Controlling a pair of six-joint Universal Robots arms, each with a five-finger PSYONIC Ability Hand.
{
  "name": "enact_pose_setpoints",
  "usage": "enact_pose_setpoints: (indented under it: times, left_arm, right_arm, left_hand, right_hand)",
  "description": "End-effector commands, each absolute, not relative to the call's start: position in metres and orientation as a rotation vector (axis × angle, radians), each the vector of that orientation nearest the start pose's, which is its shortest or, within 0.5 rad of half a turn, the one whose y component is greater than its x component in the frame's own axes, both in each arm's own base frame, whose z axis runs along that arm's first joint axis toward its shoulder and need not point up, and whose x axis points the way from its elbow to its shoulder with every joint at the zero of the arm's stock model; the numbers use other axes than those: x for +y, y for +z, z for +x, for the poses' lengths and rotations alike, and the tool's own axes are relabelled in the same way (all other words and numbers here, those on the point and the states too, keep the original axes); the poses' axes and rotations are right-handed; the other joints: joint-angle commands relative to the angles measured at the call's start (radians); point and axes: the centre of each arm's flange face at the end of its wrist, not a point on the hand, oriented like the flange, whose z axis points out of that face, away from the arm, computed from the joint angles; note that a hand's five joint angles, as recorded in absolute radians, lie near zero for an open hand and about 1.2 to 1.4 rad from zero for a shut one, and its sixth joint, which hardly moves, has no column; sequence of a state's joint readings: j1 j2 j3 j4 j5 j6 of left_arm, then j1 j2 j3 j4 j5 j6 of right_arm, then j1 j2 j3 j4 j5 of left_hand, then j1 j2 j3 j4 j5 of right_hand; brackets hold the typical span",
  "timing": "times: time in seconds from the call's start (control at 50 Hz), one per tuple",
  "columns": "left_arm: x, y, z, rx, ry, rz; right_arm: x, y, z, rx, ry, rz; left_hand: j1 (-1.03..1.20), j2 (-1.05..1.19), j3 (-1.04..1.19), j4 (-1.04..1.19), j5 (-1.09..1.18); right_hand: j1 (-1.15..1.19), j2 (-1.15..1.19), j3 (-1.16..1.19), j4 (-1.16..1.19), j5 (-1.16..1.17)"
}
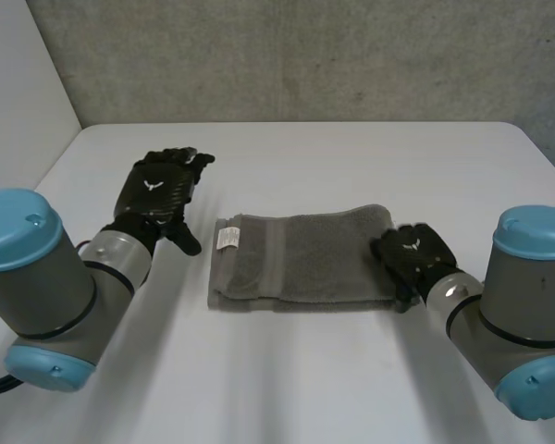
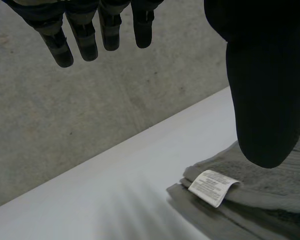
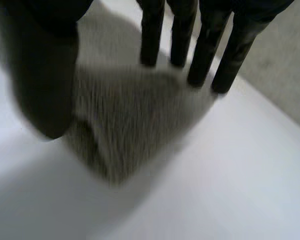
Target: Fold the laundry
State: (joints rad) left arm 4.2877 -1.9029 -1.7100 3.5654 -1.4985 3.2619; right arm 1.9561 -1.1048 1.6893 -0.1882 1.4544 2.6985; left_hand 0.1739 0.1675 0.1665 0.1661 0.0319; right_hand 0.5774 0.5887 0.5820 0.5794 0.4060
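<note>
Head view, towel: folded grey terry towel (image 1: 296,259) lies mid white worktop (image 1: 351,157), small white label (image 1: 227,239) at its left end.
Head view, hands: left hand (image 1: 157,190) near that end, not touching it; right hand (image 1: 412,252) at the towel's right end.
Left wrist view: fingers (image 2: 80,40) straight, holding nothing; label near the thumb.
Right wrist view: fingers (image 3: 205,55) straight over the towel's end, not curled round it.

Table (image 1: 351,166): white, smooth top with a matte finish. Both far corners are rounded. Wall (image 1: 305,55): grey, rough and mottled like concrete, standing directly behind the table's far edge across its full width. Side panel (image 1: 18,83): plain white, upright, meeting the grey wall beyond the table's far left corner. In the left wrist view, the table's edge forms a straight line against the wall.
</note>
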Motion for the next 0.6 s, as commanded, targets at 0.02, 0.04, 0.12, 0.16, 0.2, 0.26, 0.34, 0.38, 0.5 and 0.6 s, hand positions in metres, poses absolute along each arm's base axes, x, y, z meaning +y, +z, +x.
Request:
enact_pose_setpoints:
  times: [0.02, 0.04, 0.12, 0.16, 0.2, 0.26, 0.34, 0.38, 0.5, 0.6]
  left_arm:
    - [-0.264, 0.193, -0.276, 2.377, -2.315, 0.761]
    - [-0.264, 0.192, -0.275, 2.379, -2.313, 0.761]
    - [-0.264, 0.194, -0.274, 2.375, -2.319, 0.754]
    - [-0.266, 0.196, -0.271, 2.368, -2.321, 0.738]
    - [-0.266, 0.197, -0.27, 2.365, -2.322, 0.734]
    - [-0.266, 0.2, -0.269, 2.358, -2.329, 0.728]
    - [-0.265, 0.203, -0.268, 2.351, -2.339, 0.722]
    - [-0.266, 0.203, -0.266, 2.35, -2.337, 0.714]
    - [-0.266, 0.203, -0.261, 2.349, -2.326, 0.69]
    - [-0.266, 0.205, -0.259, 2.342, -2.329, 0.681]
  right_arm:
    - [-0.28, 0.121, 0.252, 2.358, -1.732, -1.27]
    - [-0.286, 0.124, 0.252, 2.361, -1.774, -1.303]
    - [-0.304, 0.147, 0.257, 2.363, -1.951, -1.348]
    - [-0.302, 0.158, 0.268, 2.314, -2.01, -1.372]
    - [-0.291, 0.168, 0.289, 2.212, -2.054, -1.427]
    - [-0.261, 0.187, 0.336, 1.96, -2.125, -1.54]
    - [-0.229, 0.191, 0.373, 1.744, -2.137, -1.674]
    - [-0.191, 0.172, 0.403, 1.518, -2.059, -1.88]
    - [-0.136, 0.125, 0.424, 1.227, -1.902, -2.185]
    - [-0.146, 0.132, 0.419, 1.349, -1.964, -2.149]
  left_hand:
    - [0.004, 0.011, 0.012, 0.012, -0.028]
    - [0.004, 0.011, 0.012, 0.012, -0.028]
    - [0.004, 0.011, 0.012, 0.012, -0.028]
    - [0.001, 0.008, 0.009, 0.009, -0.031]
    - [0.001, 0.008, 0.009, 0.009, -0.031]
    - [0.001, 0.008, 0.009, 0.009, -0.031]
    - [0.001, 0.008, 0.009, 0.009, -0.031]
    - [0.001, 0.008, 0.009, 0.009, -0.031]
    - [0.001, 0.007, 0.008, 0.008, -0.032]
    - [0.001, 0.007, 0.008, 0.008, -0.032]
  right_hand:
    - [0.708, 0.697, 0.704, 0.706, 0.705]
    - [0.818, 0.806, 0.813, 0.816, 0.815]
    - [0.819, 0.808, 0.814, 0.817, 0.816]
    - [0.819, 0.808, 0.814, 0.817, 0.816]
    - [0.819, 0.808, 0.814, 0.817, 0.816]
    - [0.819, 0.808, 0.814, 0.817, 0.816]
    - [0.819, 0.808, 0.814, 0.817, 0.816]
    - [0.819, 0.808, 0.814, 0.817, 0.816]
    - [0.819, 0.808, 0.814, 0.817, 0.816]
    - [-0.122, -0.133, -0.127, -0.124, -0.125]
